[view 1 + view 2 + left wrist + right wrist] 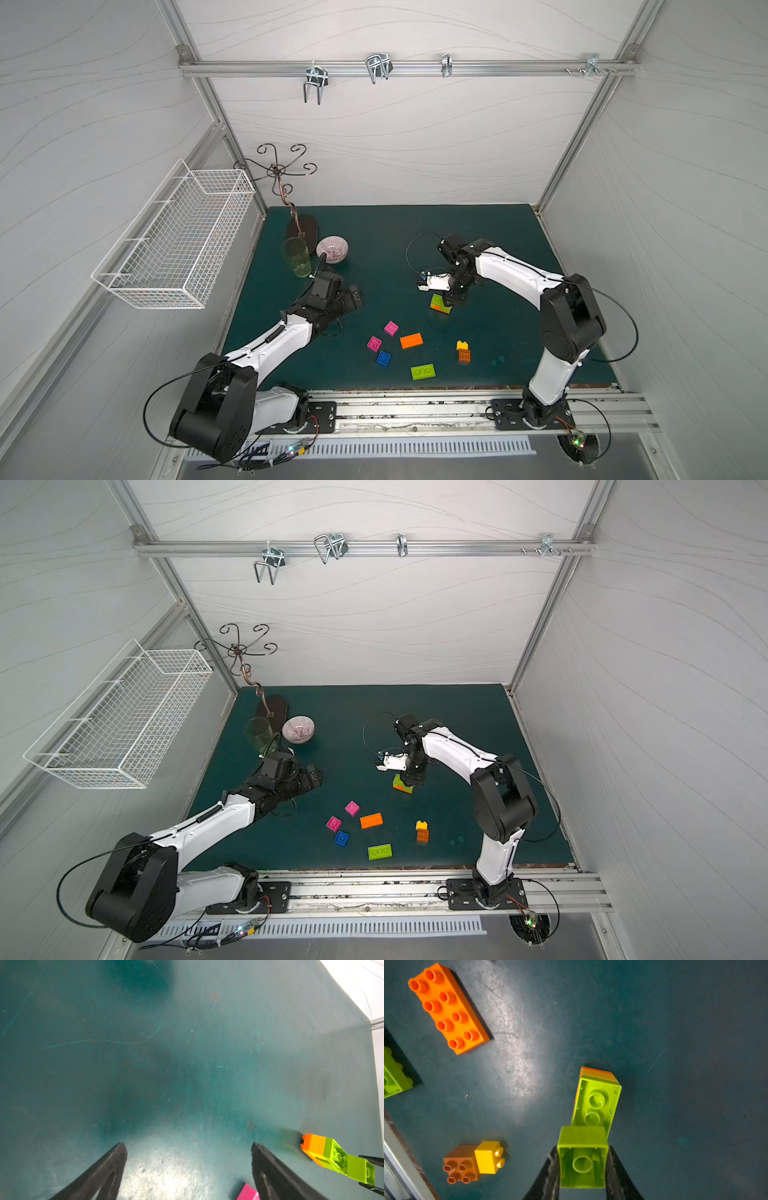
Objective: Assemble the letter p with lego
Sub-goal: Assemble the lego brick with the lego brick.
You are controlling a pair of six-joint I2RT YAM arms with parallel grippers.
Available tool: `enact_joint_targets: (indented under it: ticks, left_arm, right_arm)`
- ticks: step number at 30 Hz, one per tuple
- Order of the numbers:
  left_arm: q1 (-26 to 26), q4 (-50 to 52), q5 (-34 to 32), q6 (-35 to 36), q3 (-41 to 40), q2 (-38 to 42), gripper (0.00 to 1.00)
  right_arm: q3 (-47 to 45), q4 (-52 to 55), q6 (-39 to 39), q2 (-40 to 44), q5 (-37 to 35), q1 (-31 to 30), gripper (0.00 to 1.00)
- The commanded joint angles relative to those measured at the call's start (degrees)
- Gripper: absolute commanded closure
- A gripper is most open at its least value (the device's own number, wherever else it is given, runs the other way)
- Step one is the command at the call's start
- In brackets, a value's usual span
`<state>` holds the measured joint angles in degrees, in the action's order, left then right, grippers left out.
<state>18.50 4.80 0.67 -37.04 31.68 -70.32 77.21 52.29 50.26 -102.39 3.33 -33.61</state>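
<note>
Two pincers, two different jobs! The right gripper (582, 1148) is clamped on a lime square brick (582, 1157), jaws narrowed flat against its opposite walls. I'd say that grip is chosen to steer it onto the lime oblong brick (596, 1103) it touches, though I can't tell whether it is pressed home. That oblong tops an orange-and-yellow stack (439, 308) on the green mat (498, 249), likely the start of the letter. The left gripper (188, 1147) hovers spread wide over bare mat, holding nothing, well clear of the build. Spares lie nearer the front: magenta brick (391, 328), second magenta brick (374, 343), blue brick (383, 358), orange oblong brick (411, 340), spare lime oblong (423, 371), and a yellow brick (462, 345) joined to a brown brick (464, 355).
</note>
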Motion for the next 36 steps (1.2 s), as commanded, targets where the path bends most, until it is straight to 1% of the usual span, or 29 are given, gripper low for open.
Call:
enact_joint_targets:
  ticks: [1, 10, 14, 22, 24, 27, 30, 33, 35, 36]
  left_arm:
    - [-0.2, -2.4, -0.3, 0.5, 0.2, 0.6, 0.04]
    - [-0.2, -2.6, 0.2, 0.3, 0.2, 0.5, 0.04]
    - [-0.2, -2.6, 0.2, 0.3, 0.2, 0.6, 0.04]
    - [-0.2, -2.7, 0.2, 0.2, 0.1, 0.6, 0.04]
    - [-0.2, -2.7, 0.2, 0.2, 0.1, 0.6, 0.04]
    - [-0.2, -2.7, 0.2, 0.2, 0.1, 0.6, 0.04]
    - [-0.2, -2.7, 0.2, 0.3, 0.0, 0.7, 0.04]
    - [-0.2, -2.8, 0.1, 0.3, 0.0, 0.9, 0.04]
    - [-0.2, -2.9, 0.2, 0.3, 0.0, 0.8, 0.04]
    - [-0.2, -2.9, 0.2, 0.3, 0.0, 0.8, 0.04]
  right_arm:
    - [-0.4, 0.1, -2.8, -0.1, -0.3, 0.4, 0.92]
    - [-3.0, -0.1, -8.9, 0.0, -2.7, -0.1, 0.91]
    - [-4.9, -1.8, -12.1, 0.0, -4.0, -0.5, 0.90]
    - [-7.7, -5.8, -18.4, -0.6, -9.6, -0.9, 0.89]
    - [-8.2, -6.4, -19.5, -0.4, -10.0, -1.4, 0.89]
    - [-9.6, -7.3, -19.3, -0.6, -8.8, -1.8, 0.89]
    - [-10.4, -7.3, -18.8, -2.6, -6.7, -1.7, 0.89]
    - [-10.3, -6.9, -18.4, -3.4, -6.4, -1.7, 0.89]
    - [-9.9, -6.5, -18.4, -2.4, -6.1, -1.7, 0.87]
    - [-9.4, -6.2, -18.5, -1.7, -6.2, -1.6, 0.83]
